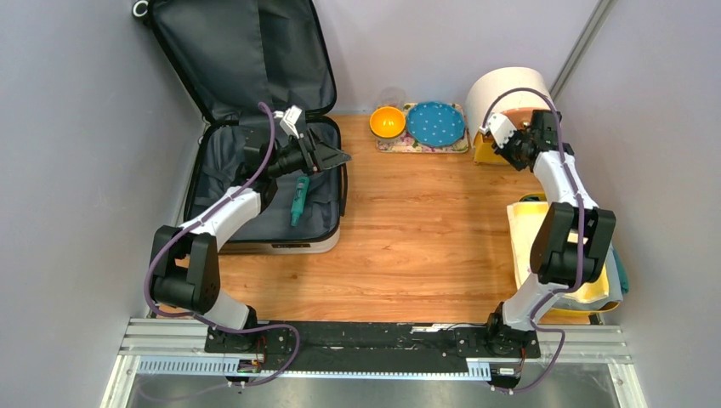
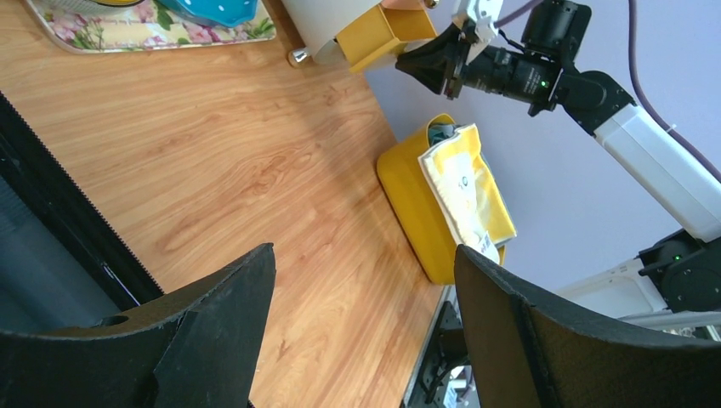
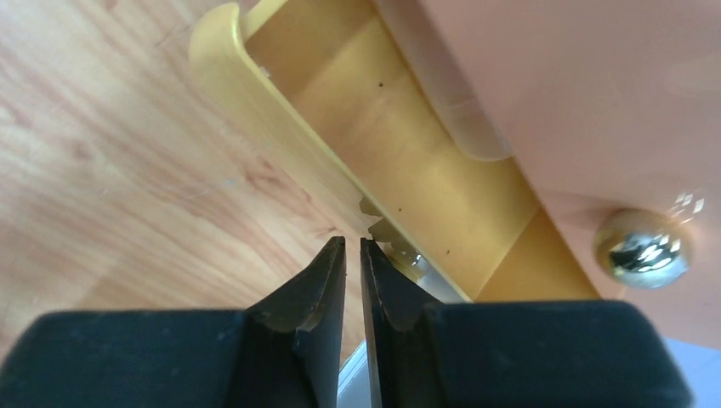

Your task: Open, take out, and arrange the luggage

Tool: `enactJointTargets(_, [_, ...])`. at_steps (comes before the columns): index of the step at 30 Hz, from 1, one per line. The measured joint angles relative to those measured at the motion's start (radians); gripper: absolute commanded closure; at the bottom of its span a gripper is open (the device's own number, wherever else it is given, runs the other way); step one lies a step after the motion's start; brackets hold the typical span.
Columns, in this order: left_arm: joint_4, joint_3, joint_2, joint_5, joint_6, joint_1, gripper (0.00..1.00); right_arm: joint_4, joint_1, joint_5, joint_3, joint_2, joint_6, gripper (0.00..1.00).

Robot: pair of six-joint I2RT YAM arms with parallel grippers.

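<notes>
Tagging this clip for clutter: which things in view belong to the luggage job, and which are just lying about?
Job in hand:
- open luggage
- teal item lying inside it
- pulled-out yellow drawer, possibly

Lying about:
- orange bowl
- blue plate
- floral tray
- yellow bin with folded cloth

luggage [image 1: 246,51] open at back-left of worktop [image 1: 408,229], lid propped against the wall, grey lining showing. Teal item [image 1: 299,200] lies in the lower half. left pincer [image 1: 333,158] over its right rim, jaws apart. right pincer [image 1: 495,136] at yellow drawer [image 1: 483,153] of cream round box [image 1: 502,89], jaws nearly shut. Orange bowl [image 1: 387,121] and blue dotted plate [image 1: 435,123] on floral tray [image 1: 400,146]. Yellow bin [image 1: 523,225] under right arm.
</notes>
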Motion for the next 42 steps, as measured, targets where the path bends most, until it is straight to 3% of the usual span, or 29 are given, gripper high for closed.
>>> enactJointTargets(5, [-0.006, 0.0, 0.0, 0.0, 0.01, 0.0, 0.16, 0.123, 0.032, 0.081, 0.009, 0.035, 0.085, 0.73])
enactJointTargets(10, [-0.018, 0.0, 0.0, 0.0, 0.018, 0.0, 0.15, 0.227, 0.057, 0.152, 0.035, 0.092, 0.169, 0.6])
enactJointTargets(14, [-0.03, 0.0, 0.0, -0.001, 0.028, 0.001, 0.15, 0.244, 0.063, 0.179, 0.061, 0.116, 0.24, 0.59])
enactJointTargets(21, [-0.048, 0.0, 0.0, 0.0, 0.048, 0.002, 0.15, 0.195, 0.036, 0.111, 0.068, 0.035, 0.423, 0.41])
enactJointTargets(29, [-0.046, -0.011, 0.0, 0.003, 0.054, 0.002, 0.15, 0.124, -0.097, 0.001, 0.211, -0.077, 0.793, 0.36])
enactJointTargets(35, [-0.043, -0.011, 0.0, 0.009, 0.054, 0.003, 0.15, 0.078, -0.148, -0.009, 0.375, 0.033, 0.997, 0.36])
enactJointTargets(42, [-0.048, -0.011, 0.0, 0.008, 0.056, 0.012, 0.15, 0.003, -0.146, -0.036, 0.395, 0.147, 1.107, 0.38])
